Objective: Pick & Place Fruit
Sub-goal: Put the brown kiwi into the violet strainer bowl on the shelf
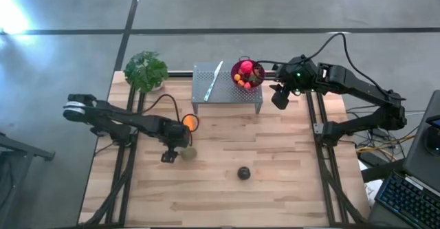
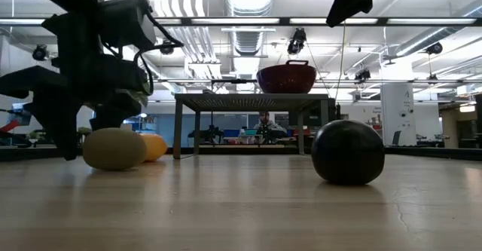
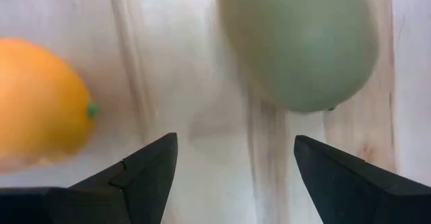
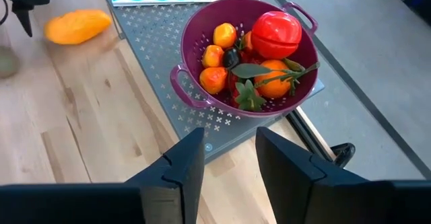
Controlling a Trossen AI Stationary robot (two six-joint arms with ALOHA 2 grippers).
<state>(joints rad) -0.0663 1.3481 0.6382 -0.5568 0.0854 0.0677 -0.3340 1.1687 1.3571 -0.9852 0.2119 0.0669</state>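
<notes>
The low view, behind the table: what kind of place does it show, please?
Probably a robotics lab or workshop in an industrial hall. Exposed ceiling ducts and strip lights run overhead, the floor is bare concrete, and a person sits among desks behind the wooden table.

You see two dark, slim arms with black cables, a green light on the right arm (image 1: 323, 78), a white band on the left arm (image 1: 103, 115).

light wooden tabletop (image 1: 275, 188); leafy green plant (image 1: 146, 70) at far left corner; perforated grey metal stand (image 1: 220, 91) carrying purple colander bowl (image 4: 202, 35).
</notes>
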